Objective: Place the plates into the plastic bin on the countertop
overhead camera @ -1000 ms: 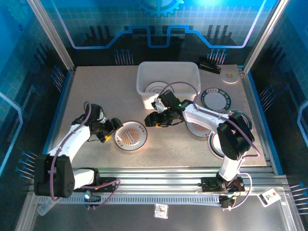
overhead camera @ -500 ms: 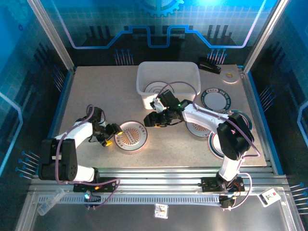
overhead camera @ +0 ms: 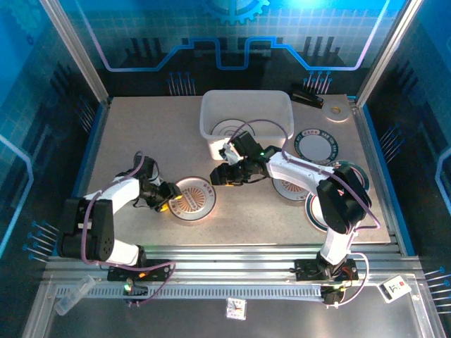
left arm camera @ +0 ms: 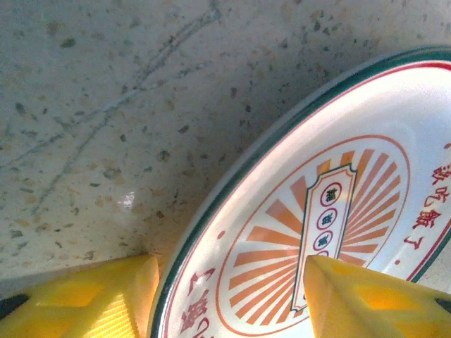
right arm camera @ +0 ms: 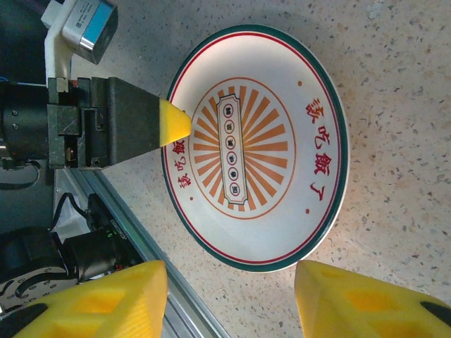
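On the speckled countertop (overhead camera: 141, 134), the left gripper (overhead camera: 168, 200), jaws parted, straddles the green-rimmed orange-sunburst plate (overhead camera: 194, 199); the right gripper (overhead camera: 220, 176) gapes empty.

Top cam: fixed, high behind the arm bases, angled down over the whole counter (overhead camera: 141, 134). Left wrist cam: low, nearly on the rim of the sunburst plate (left arm camera: 331, 232). Right wrist cam: higher, looking down at a slant, whole plate framed. All three views share that plate.

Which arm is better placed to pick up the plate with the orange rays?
Left. The left gripper is at the rim of the plate, open fingers on either side of the edge. The right gripper hangs apart from it, nearer the bin.
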`<state>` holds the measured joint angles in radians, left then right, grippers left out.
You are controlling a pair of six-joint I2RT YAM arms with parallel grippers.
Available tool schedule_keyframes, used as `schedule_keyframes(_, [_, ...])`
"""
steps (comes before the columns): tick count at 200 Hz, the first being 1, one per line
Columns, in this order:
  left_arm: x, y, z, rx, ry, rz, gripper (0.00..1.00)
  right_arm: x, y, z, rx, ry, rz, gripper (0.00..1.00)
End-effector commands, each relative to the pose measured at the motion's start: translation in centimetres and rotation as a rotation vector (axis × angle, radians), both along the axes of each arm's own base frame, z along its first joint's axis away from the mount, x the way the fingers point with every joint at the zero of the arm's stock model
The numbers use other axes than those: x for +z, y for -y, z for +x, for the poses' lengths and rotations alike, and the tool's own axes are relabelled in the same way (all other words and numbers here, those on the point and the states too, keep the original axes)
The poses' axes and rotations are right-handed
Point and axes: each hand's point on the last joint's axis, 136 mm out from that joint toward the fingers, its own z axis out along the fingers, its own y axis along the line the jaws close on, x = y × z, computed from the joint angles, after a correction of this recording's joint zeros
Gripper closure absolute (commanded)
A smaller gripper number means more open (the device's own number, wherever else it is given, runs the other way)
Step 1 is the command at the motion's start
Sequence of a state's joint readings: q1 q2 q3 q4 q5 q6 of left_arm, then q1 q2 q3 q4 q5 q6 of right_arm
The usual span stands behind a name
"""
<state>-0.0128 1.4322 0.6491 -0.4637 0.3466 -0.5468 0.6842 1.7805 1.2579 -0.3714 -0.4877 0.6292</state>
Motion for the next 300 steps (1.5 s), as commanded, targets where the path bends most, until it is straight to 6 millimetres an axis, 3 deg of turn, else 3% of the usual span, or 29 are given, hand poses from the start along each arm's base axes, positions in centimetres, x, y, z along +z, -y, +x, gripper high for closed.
schedule_keyframes(1, [-0.2,0.2,0.4,-0.028,0.005,0.015,0.48,-0.4,-0.1,0.0,0.002,-0.017,0.016,0.49])
schedule_keyframes(72, [-0.7,-0.2,-0.3,-0.042,-0.029,0.055,0.74,0.9,0.9,0.0,-0.029,0.028,0.023,0.49])
schedule_keyframes(121, [1.2,0.1,0.0,-0.05,0.028,0.054,0.87,3.1,2.6,0.0,-0.092,0.057,0.089,0.47])
schedule_keyframes(176, [6.1,0.4,0.4,-0.048,0.185,0.039,0.95,4.4,4.6,0.2,-0.143,0.089,0.109,0.38])
schedule_keyframes(255, [13.2,-1.5,1.8,-0.022,0.361,0.125,1.0,7.4,6.1,1.0,-0.178,0.128,0.16,0.34])
schedule_keyframes(300, [16.7,-3.1,4.5,0.033,0.439,0.113,1.0,10.7,6.1,1.6,-0.157,0.19,0.17,0.35])
